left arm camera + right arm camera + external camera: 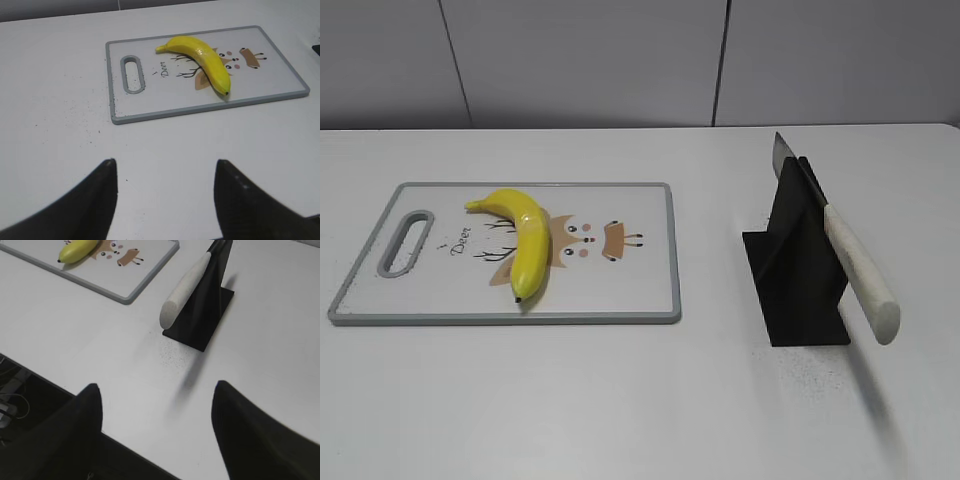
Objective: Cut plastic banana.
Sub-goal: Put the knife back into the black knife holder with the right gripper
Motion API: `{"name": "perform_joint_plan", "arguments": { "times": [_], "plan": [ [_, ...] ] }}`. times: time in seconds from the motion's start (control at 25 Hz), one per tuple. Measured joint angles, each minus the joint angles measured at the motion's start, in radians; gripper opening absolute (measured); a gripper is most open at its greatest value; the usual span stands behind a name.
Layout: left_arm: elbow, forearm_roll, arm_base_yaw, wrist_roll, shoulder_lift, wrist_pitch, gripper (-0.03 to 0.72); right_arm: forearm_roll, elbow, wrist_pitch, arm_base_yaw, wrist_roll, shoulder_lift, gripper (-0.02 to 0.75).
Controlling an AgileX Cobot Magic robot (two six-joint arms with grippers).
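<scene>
The plastic banana (pixel 520 237) lies whole on a white cutting board (pixel 630 290) with a grey rim and a deer drawing. It also shows in the left wrist view (pixel 202 56) and at the top of the right wrist view (pixel 76 251). A knife (pixel 855 265) with a pale handle rests slanted in a black stand (pixel 800 280), handle toward the table's front; it also shows in the right wrist view (pixel 184 291). My left gripper (pixel 165 167) is open and empty, well short of the board. My right gripper (pixel 156 390) is open and empty near the table's front edge, short of the knife. Neither gripper shows in the exterior view.
The white table (pixel 620 400) carries the board (pixel 150 112) at the left and the stand (pixel 205 320) at the right. The board has a grey handle slot (pixel 405 243) at its left end. The table's front edge (pixel 45 382) runs under my right gripper.
</scene>
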Motion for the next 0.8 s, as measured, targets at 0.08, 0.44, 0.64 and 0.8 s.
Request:
{"name": "perform_joint_plan", "arguments": {
  "times": [0.08,0.44,0.64,0.8],
  "plan": [
    [0.000,0.000,0.000,0.000,0.000,0.000,0.593,0.001,0.000,-0.001,0.000,0.000,-0.017,0.503],
    [0.000,-0.002,0.000,0.000,0.000,-0.001,0.592,0.008,0.000,-0.002,-0.030,-0.003,-0.063,0.467],
    [0.000,-0.002,0.000,0.000,0.000,-0.001,0.590,0.010,0.000,-0.002,-0.186,-0.003,-0.063,0.462],
    [0.000,-0.002,0.000,0.000,0.000,-0.002,0.591,0.012,0.000,-0.002,-0.322,-0.004,-0.063,0.459]
  ]
}}
